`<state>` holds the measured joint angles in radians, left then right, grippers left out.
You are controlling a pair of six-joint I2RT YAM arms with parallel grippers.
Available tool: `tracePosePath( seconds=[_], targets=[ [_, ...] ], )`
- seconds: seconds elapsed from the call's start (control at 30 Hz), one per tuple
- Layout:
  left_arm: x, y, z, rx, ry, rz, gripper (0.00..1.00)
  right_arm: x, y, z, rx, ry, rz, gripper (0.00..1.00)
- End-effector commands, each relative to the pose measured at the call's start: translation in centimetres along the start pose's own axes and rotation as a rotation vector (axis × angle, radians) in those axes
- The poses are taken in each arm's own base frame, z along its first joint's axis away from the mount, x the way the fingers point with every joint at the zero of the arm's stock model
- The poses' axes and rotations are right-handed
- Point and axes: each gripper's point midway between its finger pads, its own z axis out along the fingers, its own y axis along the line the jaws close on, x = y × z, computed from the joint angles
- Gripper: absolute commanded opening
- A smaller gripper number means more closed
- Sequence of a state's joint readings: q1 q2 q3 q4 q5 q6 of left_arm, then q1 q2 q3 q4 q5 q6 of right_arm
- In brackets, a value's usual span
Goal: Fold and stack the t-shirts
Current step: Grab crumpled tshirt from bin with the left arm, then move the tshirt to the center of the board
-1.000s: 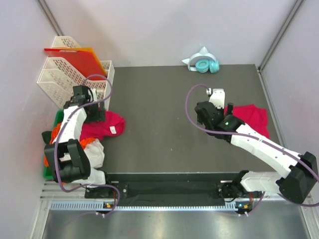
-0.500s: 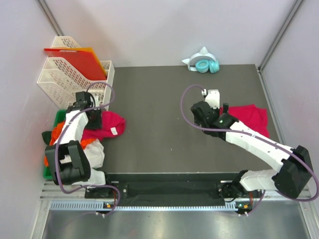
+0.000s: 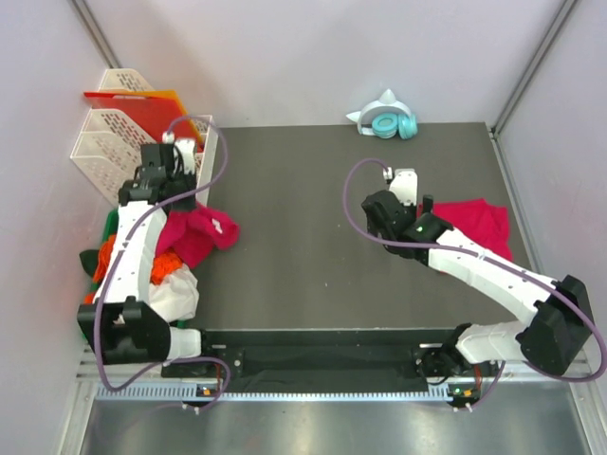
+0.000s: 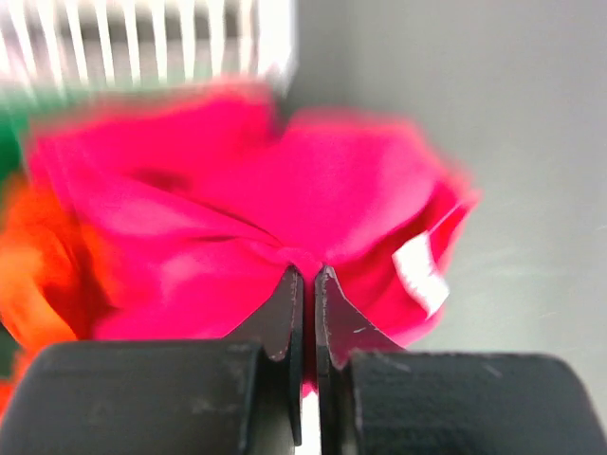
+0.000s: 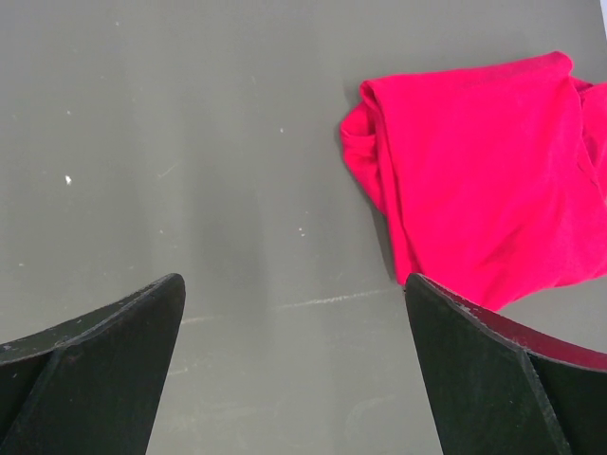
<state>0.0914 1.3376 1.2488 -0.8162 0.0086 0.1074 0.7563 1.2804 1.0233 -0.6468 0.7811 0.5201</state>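
A crumpled crimson-pink t-shirt (image 3: 201, 232) with a white neck label (image 3: 220, 225) lies at the table's left edge, and a pinch of it is raised. My left gripper (image 3: 178, 194) is shut on a fold of that t-shirt (image 4: 237, 190); cloth fills the thin gap at my left gripper's tips (image 4: 308, 275), and the label (image 4: 420, 275) hangs to the right. A second t-shirt (image 3: 474, 227) lies flat at the right. My right gripper (image 3: 408, 190) hovers just left of it, open and holding nothing (image 5: 294, 284), with that t-shirt (image 5: 484, 180) ahead on the right.
White lattice file trays (image 3: 114, 142) holding red-orange plastic sheets (image 3: 133, 100) stand at the back left. A green bin (image 3: 92, 327) with orange and white cloth (image 3: 171, 275) sits at the left edge. Teal headphones (image 3: 389, 123) lie at the back.
My left gripper has closed on the left t-shirt and drawn it up and toward the back, bunching the cloth. The right arm shifted slightly left, then stayed still, jaws open.
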Motion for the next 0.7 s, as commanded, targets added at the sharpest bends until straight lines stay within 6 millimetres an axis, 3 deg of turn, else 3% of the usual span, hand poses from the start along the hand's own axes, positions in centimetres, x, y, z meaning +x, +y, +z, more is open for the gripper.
tracePosePath(
  seconds=[0.0,0.03,0.1,0.13,0.2,0.23,0.27,0.3,0.4,0.43,0.47,0.57,0.6,0.67],
  targets=[
    [-8.7,-5.1,-6.2,0.153,-0.258,0.114,0.0,-3.2,1.5,-0.9,-0.054,-0.052,0.075,1.0],
    [-10.9,-5.7,-8.0,0.165,-0.327,0.138,0.0,-3.6,1.7,-1.1,-0.06,-0.058,0.076,1.0],
    [-12.7,-7.7,-8.9,0.194,-0.371,0.211,0.0,-3.9,2.4,-1.4,-0.075,-0.061,0.065,1.0],
    [-14.3,-8.5,-10.6,0.196,-0.425,0.24,0.0,-4.3,2.6,-1.7,-0.084,-0.068,0.063,1.0],
    [-15.4,-11.0,-11.2,0.218,-0.447,0.306,0.0,-4.7,3.4,-2.2,-0.104,-0.08,0.048,1.0],
    [-16.7,-11.7,-12.6,0.23,-0.49,0.322,0.0,-5.2,3.7,-2.6,-0.114,-0.091,0.048,1.0],
    [-17.0,-13.2,-12.3,0.255,-0.486,0.343,0.0,-5.3,4.0,-2.8,-0.115,-0.096,0.038,1.0],
    [-18.3,-13.8,-13.6,0.27,-0.526,0.341,0.0,-5.5,4.2,-3.1,-0.111,-0.106,0.034,1.0],
    [-19.2,-17.1,-13.4,0.326,-0.53,0.391,0.0,-6.1,4.2,-4.0,-0.093,-0.12,0.041,1.0],
    [-20.1,-18.0,-14.4,0.339,-0.564,0.403,0.0,-6.3,4.2,-4.3,-0.093,-0.124,0.048,1.0],
    [-20.0,-20.5,-14.3,0.376,-0.562,0.439,0.0,-6.3,4.0,-4.6,-0.091,-0.123,0.052,1.0],
    [-21.5,-23.9,-16.7,0.393,-0.642,0.486,0.0,-6.4,3.7,-5.4,-0.091,-0.127,0.072,1.0],
    [-22.9,-24.2,-19.1,0.399,-0.711,0.476,0.0,-6.4,3.7,-5.7,-0.09,-0.131,0.075,1.0],
    [-24.2,-24.9,-20.0,0.389,-0.75,0.463,0.0,-6.5,3.4,-6.1,-0.081,-0.129,0.078,1.0]
  ],
)
